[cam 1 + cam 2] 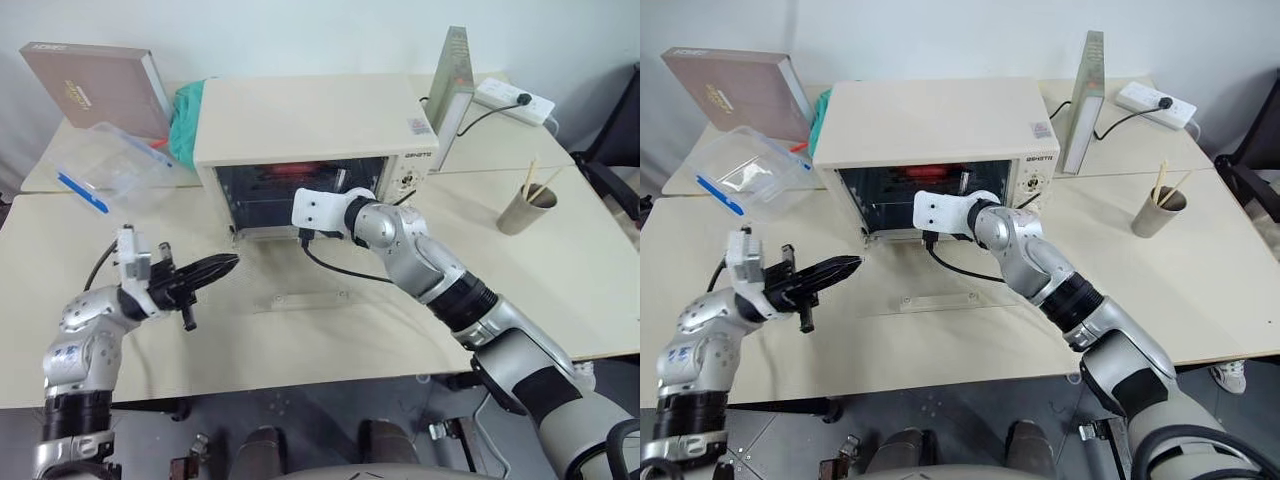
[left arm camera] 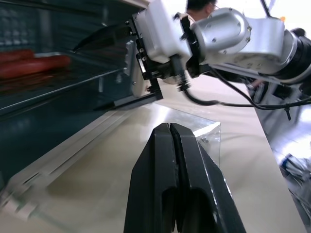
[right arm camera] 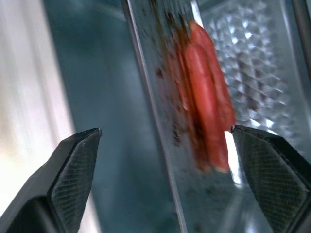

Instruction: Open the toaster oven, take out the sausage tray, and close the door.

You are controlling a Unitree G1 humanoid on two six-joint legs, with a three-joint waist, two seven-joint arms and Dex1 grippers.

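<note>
The table (image 1: 300,340) carries the oven (image 1: 310,125) near its middle, well back from the front edge. Its door (image 1: 300,300) is open, folded down flat onto the table before the opening, glass showing the tabletop through it. Inside the oven sits the tray (image 3: 272,63), silvery and ribbed, stained brown along one edge, with red-orange sausages (image 3: 204,97) lying on it. The right tool (image 3: 165,141) is at the oven's mouth, its fingers spread wide and empty, with the sausages and the tray edge seen between them. The left tool (image 1: 215,268) hangs over the table to the left of the door, close to the oven's front left corner, its two black fingers (image 2: 194,184) pressed together on nothing.

To the left of the oven lie a clear box (image 1: 105,165) and a brown book (image 1: 95,85); a cup (image 1: 525,208) with sticks stands to its right.
</note>
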